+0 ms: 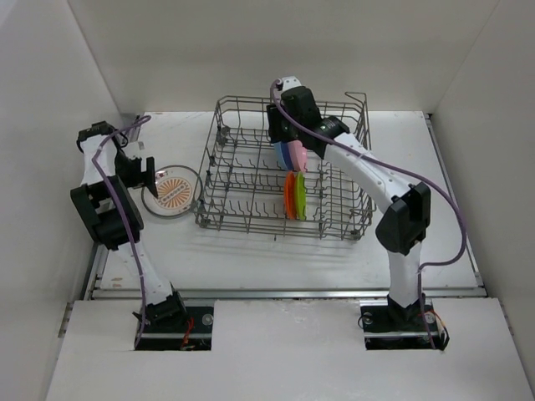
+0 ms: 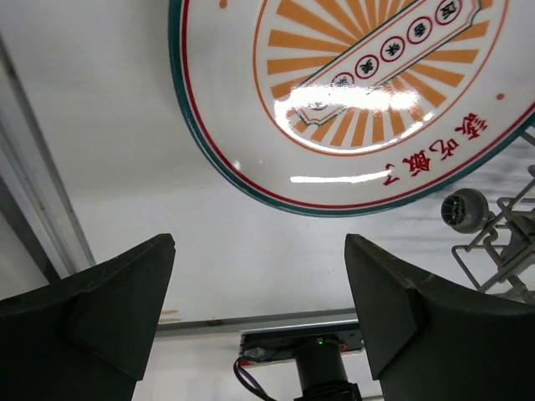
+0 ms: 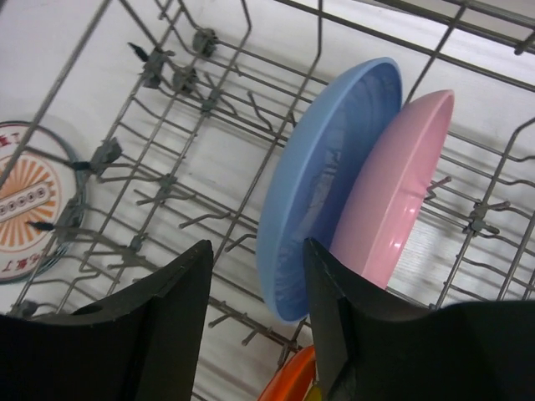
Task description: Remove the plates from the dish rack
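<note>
A white surface (image 1: 251,259) lay inside a plain white enclosure, shut in by a back wall (image 1: 276,50), a left wall (image 1: 42,125) and a right wall (image 1: 493,125). A metal rail (image 1: 292,293) ran along the surface's near edge, and a grey strip (image 2: 38,184) bordered its left side. A white board (image 1: 284,351) sat just in front of the rail, nearest the overhead camera.

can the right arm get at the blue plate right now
Probably yes: the right gripper, fingers open, flanks the blue plate's rim with nothing between, though the pink plate leans close behind.
</note>
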Robot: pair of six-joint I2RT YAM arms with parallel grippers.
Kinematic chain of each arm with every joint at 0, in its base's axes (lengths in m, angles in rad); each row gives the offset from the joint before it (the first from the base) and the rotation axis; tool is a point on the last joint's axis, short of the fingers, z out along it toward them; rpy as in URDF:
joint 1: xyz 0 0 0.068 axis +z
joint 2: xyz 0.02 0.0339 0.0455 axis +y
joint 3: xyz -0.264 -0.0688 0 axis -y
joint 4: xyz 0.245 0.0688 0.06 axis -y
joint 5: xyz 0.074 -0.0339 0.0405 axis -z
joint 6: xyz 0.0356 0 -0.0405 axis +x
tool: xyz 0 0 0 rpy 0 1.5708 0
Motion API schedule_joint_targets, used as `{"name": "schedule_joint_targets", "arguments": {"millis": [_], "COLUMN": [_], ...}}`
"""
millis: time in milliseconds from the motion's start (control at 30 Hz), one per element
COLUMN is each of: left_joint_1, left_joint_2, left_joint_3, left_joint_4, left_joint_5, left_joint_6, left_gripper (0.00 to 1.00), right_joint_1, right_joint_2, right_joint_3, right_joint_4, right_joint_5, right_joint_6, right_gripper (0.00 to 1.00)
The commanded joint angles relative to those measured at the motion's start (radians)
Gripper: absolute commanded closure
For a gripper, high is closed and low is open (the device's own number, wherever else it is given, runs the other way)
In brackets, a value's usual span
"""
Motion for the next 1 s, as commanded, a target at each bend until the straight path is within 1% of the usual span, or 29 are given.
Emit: {"name": "schedule_joint_targets", "arguments": {"millis": [0, 67, 133, 200, 233, 300, 333, 367, 433, 467, 533, 567, 633, 667, 767, 800, 833, 900, 933, 967], "left_joint_1": [-0.019, -0.042, -0.084, -0.118, -0.154, -0.196, -0.245, -0.269, -0.32, -0.363, -0.397, -0.421, -0.431, -0.431, -0.431, -0.431, -0.431, -0.431, -0.431, -0.431], "left_joint_2": [-0.119, -0.14, -0.174, -0.203, -0.203, -0.203, -0.203, -0.188, -0.146, -0.13, -0.096, -0.064, -0.036, -0.014, 0.008, 0.008, 0.008, 0.008, 0.008, 0.008], "left_joint_3": [0.085, 0.111, 0.151, 0.165, 0.165, 0.174, 0.174, 0.174, 0.186, 0.186, 0.195, 0.205, 0.205, 0.217, 0.232, 0.232, 0.232, 0.232, 0.22, 0.22], "left_joint_4": [-0.053, -0.062, -0.074, -0.074, -0.074, -0.064, -0.064, -0.053, -0.053, -0.053, -0.039, -0.03, -0.01, 0.001, 0.001, 0.001, 0.01, 0.022, 0.034, 0.035], "left_joint_5": [-0.008, 0.007, 0.107, 0.199, 0.292, 0.36, 0.376, 0.376, 0.344, 0.318, 0.288, 0.231, 0.18, 0.179, 0.17, 0.17, 0.17, 0.17, 0.181, 0.181], "left_joint_6": [0.023, 0.023, 0.023, 0.014, 0.0, -0.032, -0.041, -0.041, -0.051, -0.051, -0.071, -0.098, -0.127, -0.141, -0.167, -0.178, -0.178, -0.187, -0.187, -0.196], "left_gripper": [0.19, 0.19, 0.15, 0.12, 0.1, 0.08, 0.07, 0.07, 0.05, 0.05, 0.04, 0.04, 0.05, 0.07, 0.17, 0.22, 0.41, 0.7, 0.82, 0.99], "right_joint_1": [0.01, 0.01, 0.01, 0.01, 0.01, 0.01, 0.01, 0.01, 0.01, 0.01, 0.01, 0.01, 0.01, 0.01, 0.01, 0.01, 0.01, 0.01, 0.01, -0.002], "right_joint_2": [0.051, 0.092, 0.114, 0.141, 0.151, 0.169, 0.169, 0.16, 0.119, 0.102, 0.048, 0.03, -0.024, -0.041, -0.11, -0.128, -0.145, -0.19, -0.202, -0.222], "right_joint_3": [0.086, 0.129, 0.138, 0.139, 0.139, 0.178, 0.178, 0.178, 0.166, 0.166, 0.137, 0.137, 0.126, 0.126, 0.126, 0.126, 0.126, 0.126, 0.126, 0.126], "right_joint_4": [-0.071, -0.094, -0.094, -0.082, -0.082, -0.082, -0.082, -0.073, -0.054, -0.045, -0.03, -0.015, 0.005, 0.005, 0.028, 0.047, 0.067, 0.076, 0.09, 0.09], "right_joint_5": [0.093, 0.104, 0.104, 0.093, 0.093, 0.063, 0.049, 0.029, 0.029, 0.029, 0.029, 0.029, 0.039, 0.039, 0.062, 0.073, 0.088, 0.108, 0.108, 0.122], "right_joint_6": [0.015, 0.024, 0.024, 0.024, 0.024, 0.024, 0.024, 0.024, 0.024, 0.013, 0.001, -0.011, -0.022, -0.031, -0.041, -0.041, -0.041, -0.041, -0.041, -0.041], "right_gripper": [0.45, 0.45, 0.45, 0.48, 0.58, 0.73, 0.79, 0.9, 0.99, 1.0, 1.0, 1.0, 1.0, 1.0, 1.0, 1.0, 1.0, 1.0, 1.0, 1.0]}}
